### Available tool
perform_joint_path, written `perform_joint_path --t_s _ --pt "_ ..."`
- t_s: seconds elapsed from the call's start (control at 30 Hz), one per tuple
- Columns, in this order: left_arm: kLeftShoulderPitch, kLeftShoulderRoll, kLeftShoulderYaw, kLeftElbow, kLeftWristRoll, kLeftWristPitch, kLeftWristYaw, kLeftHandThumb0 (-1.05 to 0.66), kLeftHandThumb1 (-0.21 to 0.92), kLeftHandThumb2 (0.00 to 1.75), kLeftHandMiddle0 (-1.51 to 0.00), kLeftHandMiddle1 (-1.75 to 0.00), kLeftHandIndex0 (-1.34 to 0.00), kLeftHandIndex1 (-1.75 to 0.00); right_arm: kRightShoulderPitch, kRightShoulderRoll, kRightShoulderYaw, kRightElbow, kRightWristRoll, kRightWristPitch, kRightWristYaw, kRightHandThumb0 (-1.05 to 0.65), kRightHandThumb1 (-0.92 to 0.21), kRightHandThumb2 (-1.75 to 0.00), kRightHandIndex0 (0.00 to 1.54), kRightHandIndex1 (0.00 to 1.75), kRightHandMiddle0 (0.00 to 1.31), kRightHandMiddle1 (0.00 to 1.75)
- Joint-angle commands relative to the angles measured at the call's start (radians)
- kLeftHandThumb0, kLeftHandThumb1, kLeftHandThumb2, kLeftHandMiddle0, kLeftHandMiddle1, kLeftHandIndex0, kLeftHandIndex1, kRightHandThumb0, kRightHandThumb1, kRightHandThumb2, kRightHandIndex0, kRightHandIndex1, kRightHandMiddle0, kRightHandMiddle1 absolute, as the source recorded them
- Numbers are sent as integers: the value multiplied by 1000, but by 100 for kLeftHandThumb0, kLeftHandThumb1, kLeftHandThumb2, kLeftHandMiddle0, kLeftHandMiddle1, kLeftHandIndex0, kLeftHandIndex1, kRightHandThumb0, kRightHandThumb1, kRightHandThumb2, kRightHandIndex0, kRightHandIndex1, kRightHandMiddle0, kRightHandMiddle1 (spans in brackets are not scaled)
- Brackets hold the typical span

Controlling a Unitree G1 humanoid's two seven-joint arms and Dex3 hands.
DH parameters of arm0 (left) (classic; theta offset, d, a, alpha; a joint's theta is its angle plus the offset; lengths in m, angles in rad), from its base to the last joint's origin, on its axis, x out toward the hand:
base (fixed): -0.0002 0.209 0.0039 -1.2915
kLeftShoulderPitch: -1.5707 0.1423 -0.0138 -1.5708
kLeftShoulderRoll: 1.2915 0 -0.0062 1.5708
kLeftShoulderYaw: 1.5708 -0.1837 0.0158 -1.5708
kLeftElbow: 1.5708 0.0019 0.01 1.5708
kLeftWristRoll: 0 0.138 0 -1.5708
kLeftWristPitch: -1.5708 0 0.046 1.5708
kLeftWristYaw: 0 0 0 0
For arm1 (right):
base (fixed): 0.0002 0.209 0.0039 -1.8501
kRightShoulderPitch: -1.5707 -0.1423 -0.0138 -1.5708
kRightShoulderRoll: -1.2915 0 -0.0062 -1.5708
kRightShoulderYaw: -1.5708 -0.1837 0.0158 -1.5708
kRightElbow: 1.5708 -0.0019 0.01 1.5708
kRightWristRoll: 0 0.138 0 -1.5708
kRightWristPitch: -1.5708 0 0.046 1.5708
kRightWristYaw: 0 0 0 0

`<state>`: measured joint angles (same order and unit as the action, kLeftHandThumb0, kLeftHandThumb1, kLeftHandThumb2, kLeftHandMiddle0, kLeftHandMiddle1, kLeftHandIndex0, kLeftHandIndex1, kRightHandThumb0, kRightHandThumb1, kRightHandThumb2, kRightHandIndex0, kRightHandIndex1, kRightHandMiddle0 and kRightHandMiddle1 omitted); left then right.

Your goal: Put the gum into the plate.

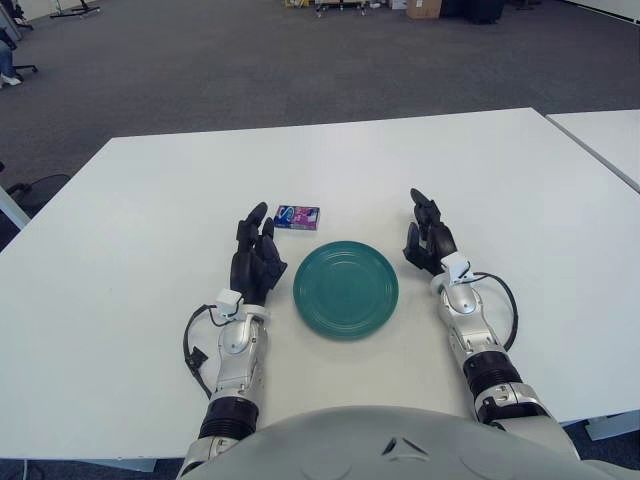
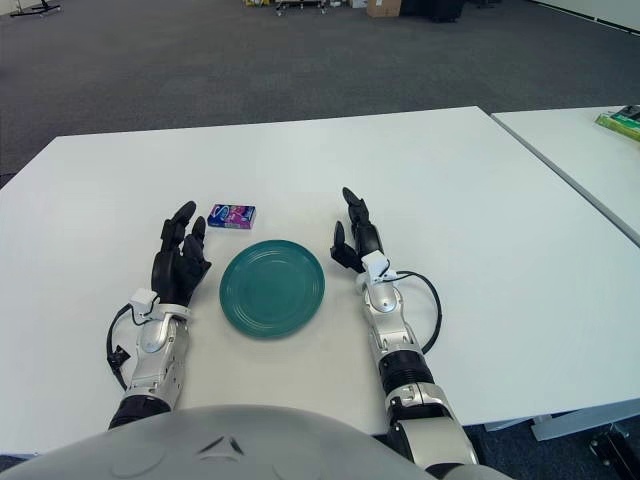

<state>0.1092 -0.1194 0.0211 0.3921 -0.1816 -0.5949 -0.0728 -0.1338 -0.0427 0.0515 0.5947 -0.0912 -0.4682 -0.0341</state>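
A small blue and purple gum pack (image 1: 297, 217) lies flat on the white table, just beyond the teal plate (image 1: 346, 289), toward its far left. The plate is empty. My left hand (image 1: 257, 252) rests on the table left of the plate, fingers spread and empty, its fingertips a short way left of the gum. My right hand (image 1: 428, 236) rests right of the plate, fingers relaxed and empty. In the right eye view the gum (image 2: 232, 215), the plate (image 2: 272, 286) and both hands stand the same way.
The white table (image 1: 150, 220) stretches wide around the plate. A second white table (image 2: 590, 160) stands to the right across a narrow gap, with a green object (image 2: 622, 122) on it. Grey carpet lies beyond.
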Motion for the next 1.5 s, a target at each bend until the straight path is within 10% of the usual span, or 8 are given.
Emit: perform_joint_path --t_s 0.0,0.47,0.67,0.97,1.13,1.47 --pt "71 -66 2 74 -17 -17 1 -76 92 88 -32 -1 0 -68 111 26 15 71 -9 46 -6 -74 -92 -99 10 0 0 31" --pt "127 -80 -83 -283 -13 146 90 -75 92 86 -33 -1 -1 -72 102 23 19 74 -15 62 -12 -74 -92 -98 9 0 0 31" --pt "3 -44 -59 -328 57 183 172 -75 92 84 -33 -1 -2 -74 86 25 20 85 -14 79 -9 -76 -92 -98 9 0 0 31" --pt "-558 255 -6 336 261 126 220 -82 92 73 -35 -1 -6 -77 62 53 6 121 -5 74 -41 -77 -92 -93 15 2 0 39" --pt "-674 421 -196 518 562 119 325 -95 92 67 -33 0 -8 -79 53 63 -2 147 -5 52 -59 -76 -92 -91 18 2 0 41" --pt "-838 462 -446 735 838 174 415 -104 92 52 -24 0 -11 -91 58 52 4 167 -27 13 -89 -72 -92 -92 16 0 0 38"
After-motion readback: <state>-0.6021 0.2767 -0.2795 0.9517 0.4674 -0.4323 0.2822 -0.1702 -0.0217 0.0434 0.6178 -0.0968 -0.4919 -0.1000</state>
